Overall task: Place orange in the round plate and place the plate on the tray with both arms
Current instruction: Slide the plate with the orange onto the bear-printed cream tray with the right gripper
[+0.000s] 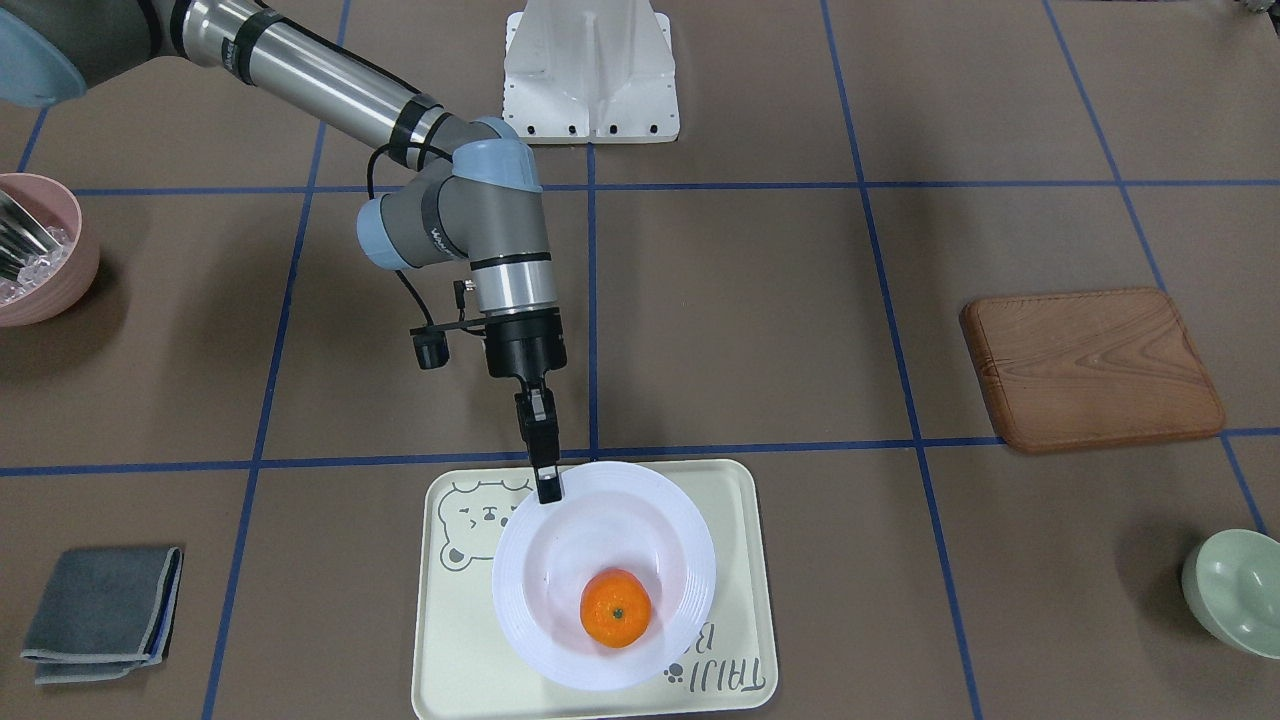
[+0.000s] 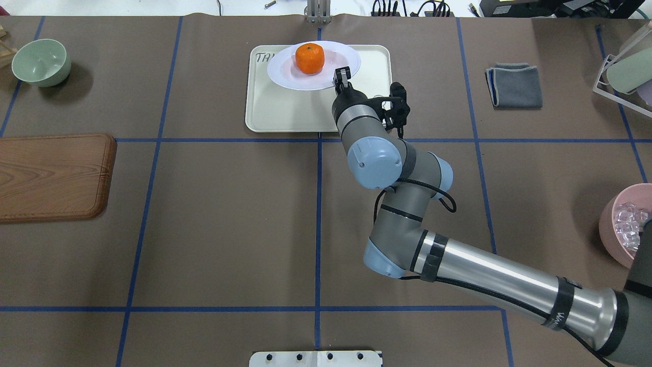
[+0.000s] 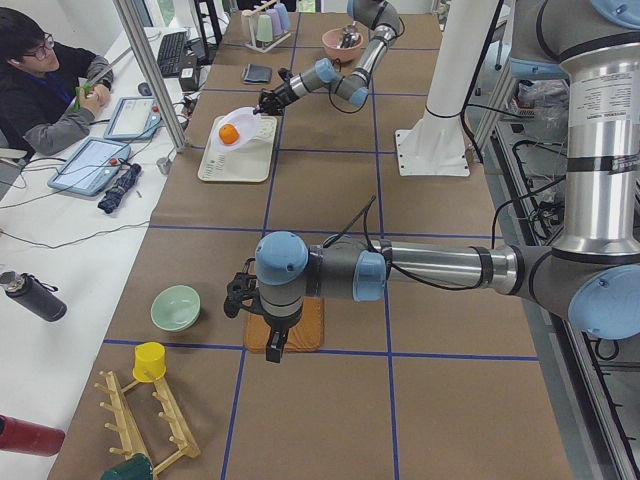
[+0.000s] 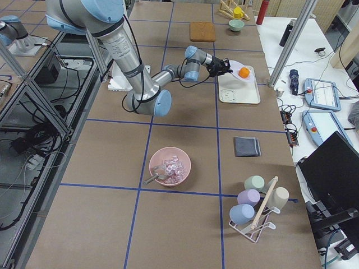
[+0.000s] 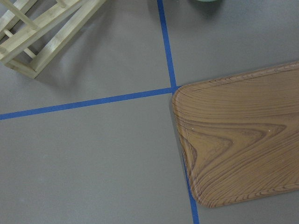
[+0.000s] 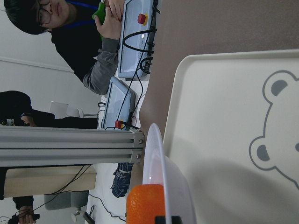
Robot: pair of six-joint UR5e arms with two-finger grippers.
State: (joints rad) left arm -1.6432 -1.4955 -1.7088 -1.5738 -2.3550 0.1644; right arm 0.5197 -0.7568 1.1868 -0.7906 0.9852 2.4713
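Note:
The orange [image 1: 616,607] lies inside the white round plate [image 1: 690,560], which is over the cream bear tray [image 1: 745,540]. My right gripper [image 1: 548,490] is shut on the plate's rim at the edge nearest the robot; from overhead the same gripper [image 2: 342,76] pinches the rim [image 2: 285,76]. In the exterior left view the plate [image 3: 245,125] looks tilted, with the gripped side raised. I cannot tell whether its far edge touches the tray. In the right wrist view the orange [image 6: 145,205] and the tray [image 6: 224,121] show. My left gripper [image 3: 275,345] hangs over the wooden board [image 3: 300,325]; I cannot tell its state.
The brown wooden board [image 2: 51,176] and a pale green bowl [image 2: 41,61] lie on the robot's left. A pink bowl of ice [image 2: 624,224] and a folded grey cloth [image 2: 514,84] lie on its right. A person [image 3: 50,85] sits beyond the tray's side.

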